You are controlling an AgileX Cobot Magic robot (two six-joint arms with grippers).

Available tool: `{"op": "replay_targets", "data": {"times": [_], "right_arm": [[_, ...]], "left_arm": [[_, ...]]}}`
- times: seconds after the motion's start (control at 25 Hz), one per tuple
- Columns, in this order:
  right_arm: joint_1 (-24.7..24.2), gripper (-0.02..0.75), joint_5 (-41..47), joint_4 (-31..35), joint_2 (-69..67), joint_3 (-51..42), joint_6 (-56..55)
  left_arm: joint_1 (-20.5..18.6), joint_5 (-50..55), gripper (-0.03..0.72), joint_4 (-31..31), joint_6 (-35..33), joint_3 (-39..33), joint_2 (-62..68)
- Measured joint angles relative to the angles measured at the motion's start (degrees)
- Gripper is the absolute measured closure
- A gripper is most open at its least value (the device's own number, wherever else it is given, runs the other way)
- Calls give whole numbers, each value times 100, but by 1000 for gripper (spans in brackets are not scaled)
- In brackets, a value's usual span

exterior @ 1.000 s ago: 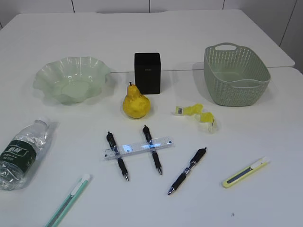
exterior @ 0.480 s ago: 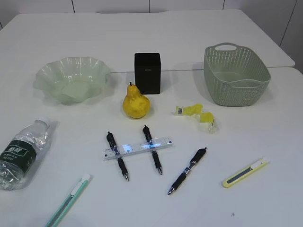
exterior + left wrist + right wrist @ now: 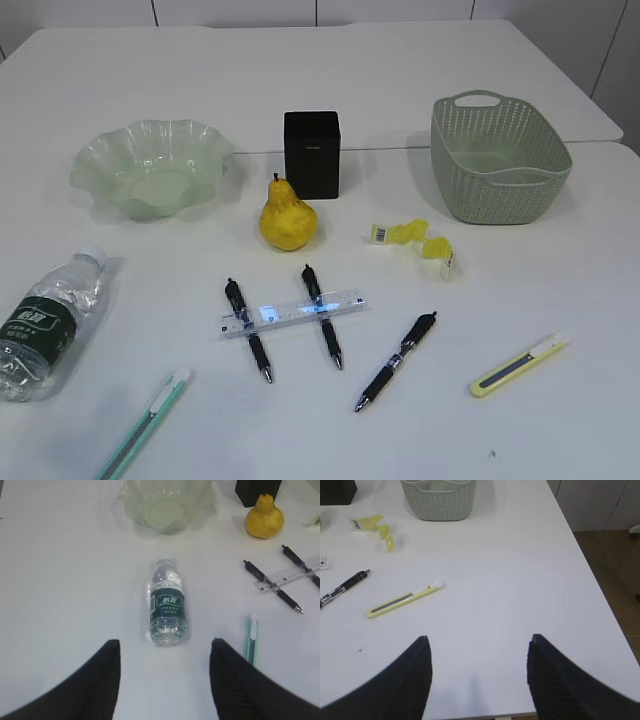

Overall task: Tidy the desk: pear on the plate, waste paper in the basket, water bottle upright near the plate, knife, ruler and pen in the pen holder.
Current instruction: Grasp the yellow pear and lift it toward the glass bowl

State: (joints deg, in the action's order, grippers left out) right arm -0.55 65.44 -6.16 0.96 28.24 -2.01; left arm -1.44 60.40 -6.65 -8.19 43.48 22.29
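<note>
My left jaws (image 3: 165,667) stand apart, empty, above the worktop's left edge. The water bottle (image 3: 167,607) lies flat straight ahead between them, cap pointing away toward the plate (image 3: 165,502). Right jaws (image 3: 477,667) also apart, farther off.

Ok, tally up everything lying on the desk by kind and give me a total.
Black pens: 3
Utility knives: 2
Ruler: 1
Pear: 1
Waste paper: 1
Water bottle: 1
Plate: 1
Pen holder: 1
Basket: 1
Total: 12
</note>
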Motion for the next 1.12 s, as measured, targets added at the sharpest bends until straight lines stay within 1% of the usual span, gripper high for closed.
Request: {"op": "replay_targets", "data": {"times": [0.28, 0.52, 0.68, 0.88, 1.12], "right_arm": [[0, 260, 0, 0, 0, 0, 0], [0, 260, 0, 0, 0, 0, 0], [0, 260, 0, 0, 0, 0, 0], [0, 260, 10, 0, -21, 0, 0], [0, 260, 10, 11, -440, 28, -11]], "left_arm": [[0, 471, 286, 70, -45, 1461, 1190], [0, 663, 286, 60, -43, 2694, 2229], [0, 729, 286, -189, -43, 3372, 2883], [0, 792, 286, -396, -43, 3933, 3564], [0, 878, 286, -429, -58, 4100, 4133]]}}
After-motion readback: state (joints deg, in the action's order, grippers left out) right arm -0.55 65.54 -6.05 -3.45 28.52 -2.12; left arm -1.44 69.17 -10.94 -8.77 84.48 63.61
